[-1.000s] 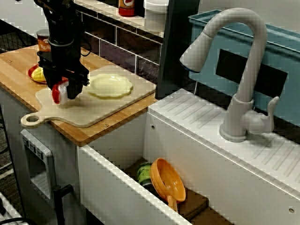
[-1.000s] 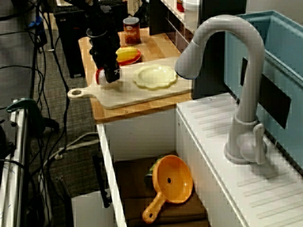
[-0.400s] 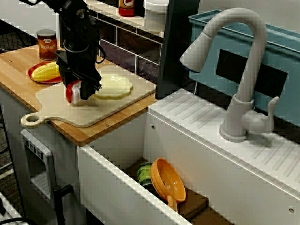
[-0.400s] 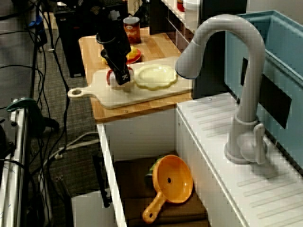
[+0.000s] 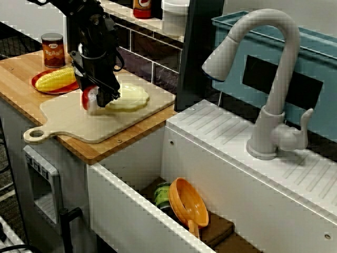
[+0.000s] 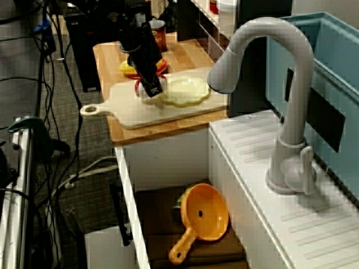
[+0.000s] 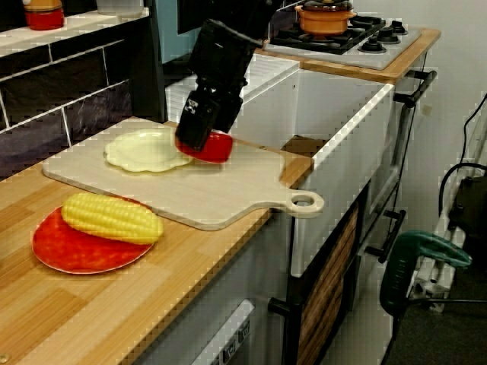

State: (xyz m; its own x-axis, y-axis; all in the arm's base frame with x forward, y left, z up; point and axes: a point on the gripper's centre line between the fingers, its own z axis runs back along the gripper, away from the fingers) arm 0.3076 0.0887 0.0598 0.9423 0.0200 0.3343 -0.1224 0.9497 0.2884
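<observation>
Red rounded object (image 5: 87, 99) pinched in black gripper (image 5: 100, 97). Over the last second it was carried rightward across the pale wooden cutting board (image 5: 68, 120). It now sits low, just beside the rim of the pale yellow scalloped plate (image 5: 131, 96), well apart from the yellow corn cob (image 5: 55, 79) on the wooden tabletop (image 5: 16, 79).

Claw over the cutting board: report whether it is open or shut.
Partly open. The claw grips a red piece at its tip, right beside the pale plate.
</observation>
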